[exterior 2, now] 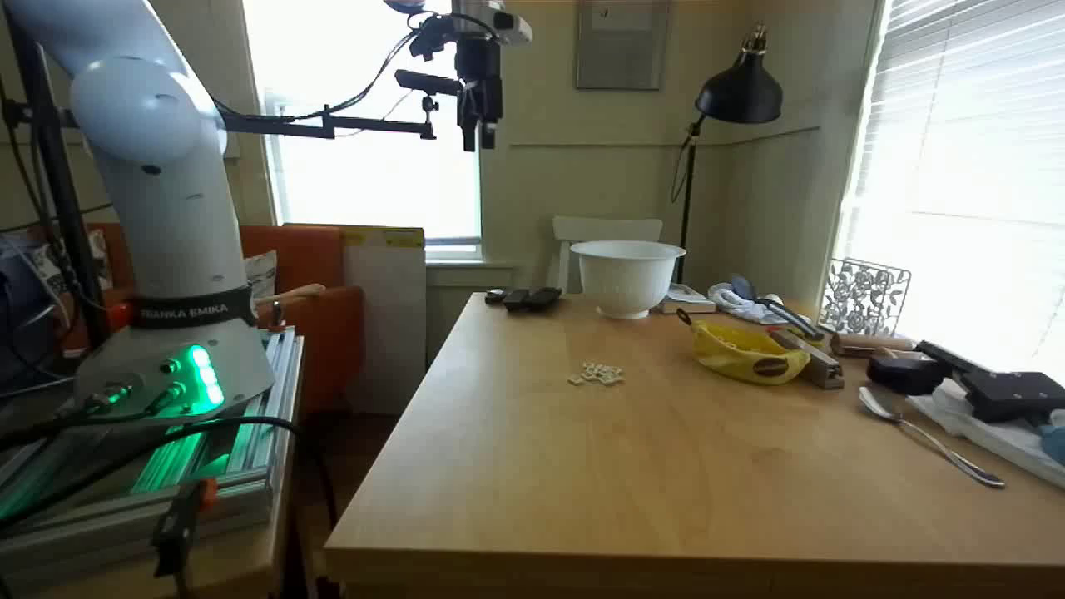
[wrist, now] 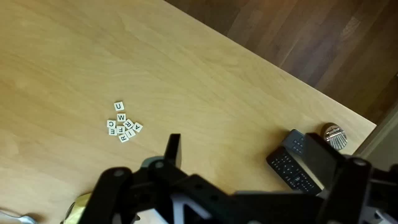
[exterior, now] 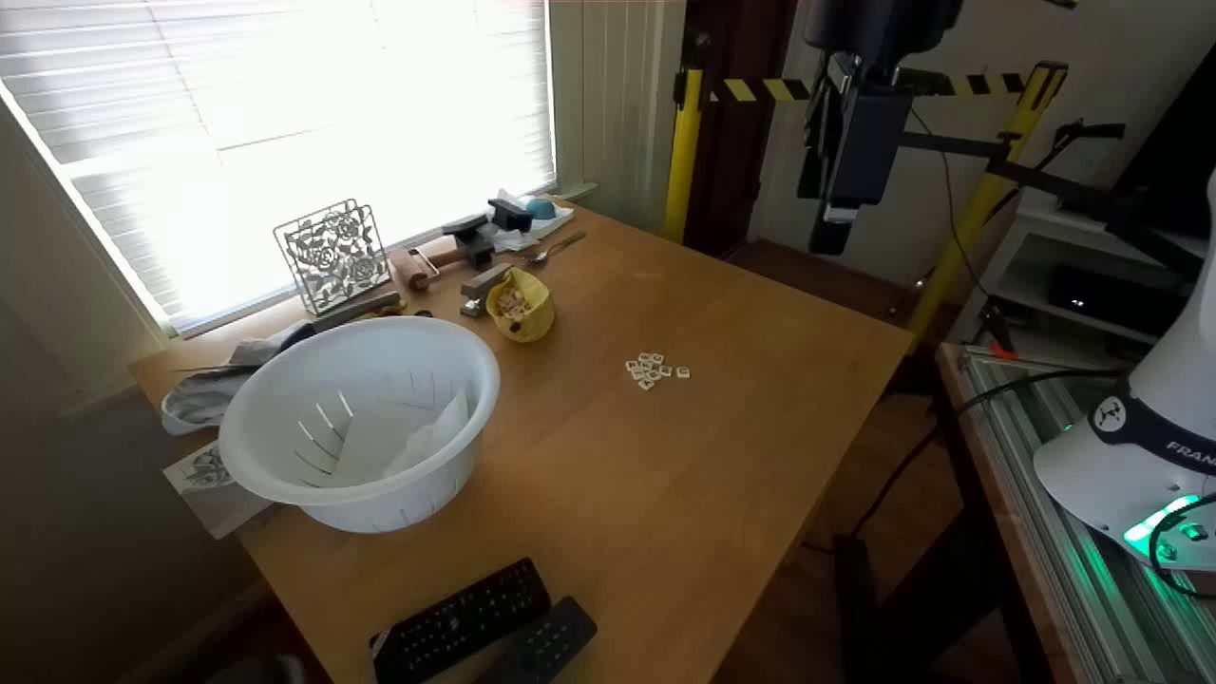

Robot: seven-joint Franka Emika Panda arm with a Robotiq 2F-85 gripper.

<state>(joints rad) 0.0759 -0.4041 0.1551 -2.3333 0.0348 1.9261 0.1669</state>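
Letter tiles [wrist: 120,129]: I count nine in the wrist view, letters up, bunched loosely on the table [exterior 2: 582,482]; the U sits just apart from the rest.
Gripper [wrist: 243,138]: jaws spread wide, nothing between them; it hangs well above the wood, touching nothing.
Tile handling: none under way, I judge — all nine lie loose, no grasp made. Starting or finishing would look alike from here, so what is left I cannot tell.
Yellow pouch [exterior 2: 722,356]: right of the tiles in an exterior view, pale pieces [exterior: 514,304] inside, probably more tiles.
White basin [exterior 2: 628,279]: at the far end there, beyond the tiles.
Remotes [exterior: 463,622]: two, dark, side by side at the near edge in an exterior view.
Table surface: light wood, visible grain; ornate metal rack [exterior: 337,256] far left in that view, by the bright window [exterior: 380,95].
Room: in an exterior view, black lamp [exterior 2: 740,96] and white chair [exterior 2: 607,229] beyond the far end; orange armchair [exterior 2: 337,341] farther left.
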